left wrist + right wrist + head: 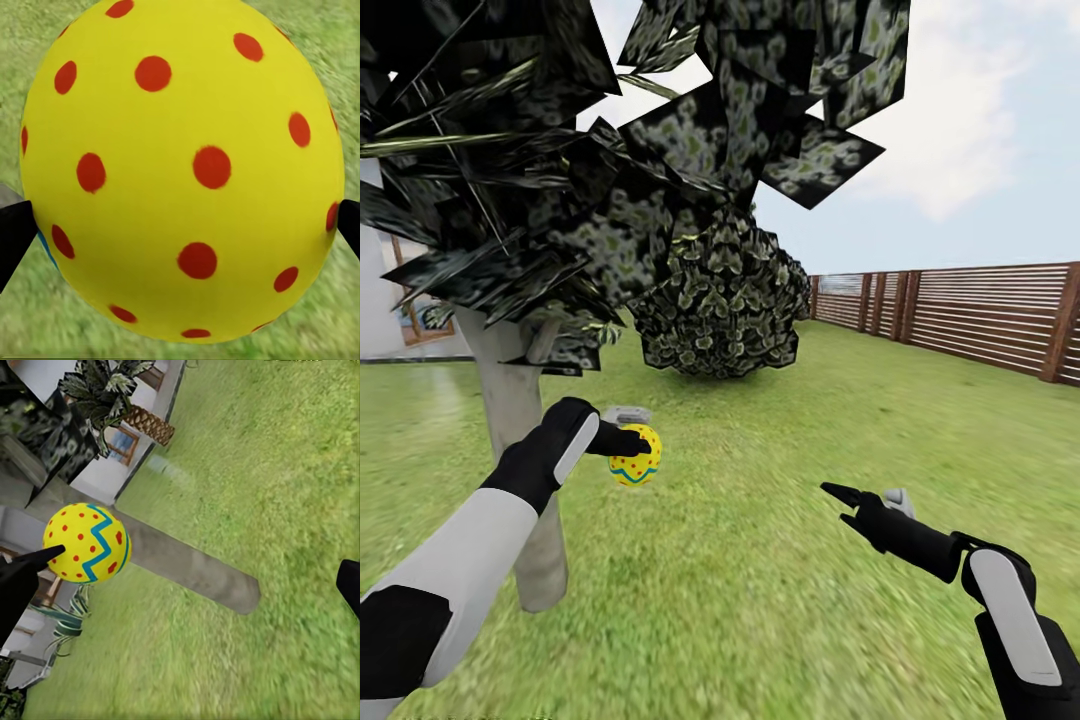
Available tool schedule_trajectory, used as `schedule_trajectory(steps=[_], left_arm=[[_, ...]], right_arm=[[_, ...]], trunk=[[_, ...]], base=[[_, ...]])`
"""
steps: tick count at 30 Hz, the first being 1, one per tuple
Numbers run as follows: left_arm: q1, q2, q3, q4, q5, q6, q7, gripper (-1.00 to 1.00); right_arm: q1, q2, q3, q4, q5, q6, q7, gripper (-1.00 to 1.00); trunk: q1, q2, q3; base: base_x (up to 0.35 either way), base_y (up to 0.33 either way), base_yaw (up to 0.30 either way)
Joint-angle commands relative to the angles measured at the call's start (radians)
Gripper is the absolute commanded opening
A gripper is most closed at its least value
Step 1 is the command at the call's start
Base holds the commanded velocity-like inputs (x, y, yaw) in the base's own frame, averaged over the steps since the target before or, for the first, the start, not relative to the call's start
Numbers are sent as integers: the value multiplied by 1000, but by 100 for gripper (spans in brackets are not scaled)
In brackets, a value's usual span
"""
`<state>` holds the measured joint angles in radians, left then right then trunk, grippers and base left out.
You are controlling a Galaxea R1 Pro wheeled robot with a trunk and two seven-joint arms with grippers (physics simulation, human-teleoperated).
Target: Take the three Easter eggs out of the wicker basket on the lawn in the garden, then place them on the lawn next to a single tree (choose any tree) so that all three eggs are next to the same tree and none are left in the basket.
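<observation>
The tree [520, 420] has its crown cut off by the top of the head view, and leaves hide the upper trunk. The left gripper [628, 440] pinches an egg [636, 456] above the lawn [780, 600], just beside the trunk; its fingers partly cover the egg. The right gripper [850, 505] hangs spread wide and empty over the grass.
</observation>
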<state>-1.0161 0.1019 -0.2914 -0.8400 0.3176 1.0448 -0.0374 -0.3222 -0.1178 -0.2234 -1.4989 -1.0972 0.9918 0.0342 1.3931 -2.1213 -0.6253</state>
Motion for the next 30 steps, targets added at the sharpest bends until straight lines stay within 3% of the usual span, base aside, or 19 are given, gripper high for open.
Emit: schedule_trajectory(steps=[1, 15, 20, 30], left_arm=[[-1, 1, -3, -1, -3, 2, -4, -100], [-1, 1, -3, -1, -2, 2, -4, -100], [-1, 1, -3, -1, -1, 2, -7, -100], [-1, -27, -17, -1, -6, 2, -1, -100]], right_arm=[[-1, -2, -4, -2, 3, 6, 4, 100], [-8, -13, -16, 5, 4, 5, 0, 100], [-10, -28, -16, 54, 4, 3, 1, 100], [-9, -26, -13, 56, 6, -8, 6, 100]], trunk=[[-4, 7, 1], [-58, 105, 23], [-58, 105, 15], [-58, 105, 11]], base=[[0, 0, 117], [0, 0, 105], [0, 0, 76], [173, -87, 21]])
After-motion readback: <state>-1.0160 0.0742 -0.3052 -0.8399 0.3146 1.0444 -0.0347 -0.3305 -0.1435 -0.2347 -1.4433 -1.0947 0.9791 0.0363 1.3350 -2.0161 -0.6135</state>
